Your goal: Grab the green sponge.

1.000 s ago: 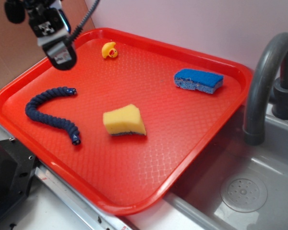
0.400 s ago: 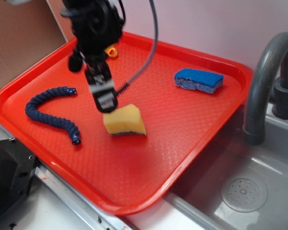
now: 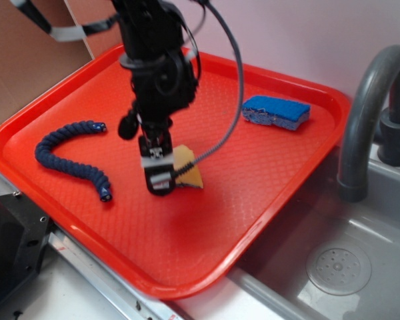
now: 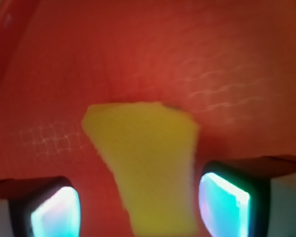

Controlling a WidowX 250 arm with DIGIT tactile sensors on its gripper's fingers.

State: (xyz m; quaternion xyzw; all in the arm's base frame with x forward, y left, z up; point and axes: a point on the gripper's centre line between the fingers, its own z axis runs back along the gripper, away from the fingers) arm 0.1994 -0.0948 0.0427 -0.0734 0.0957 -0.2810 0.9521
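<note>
Gripper (image 3: 161,179): has moved from the tray's far-left corner down over the green sponge (image 3: 189,172).
Fingers (image 4: 225,201): now straddle the sponge, spread apart.
</note>
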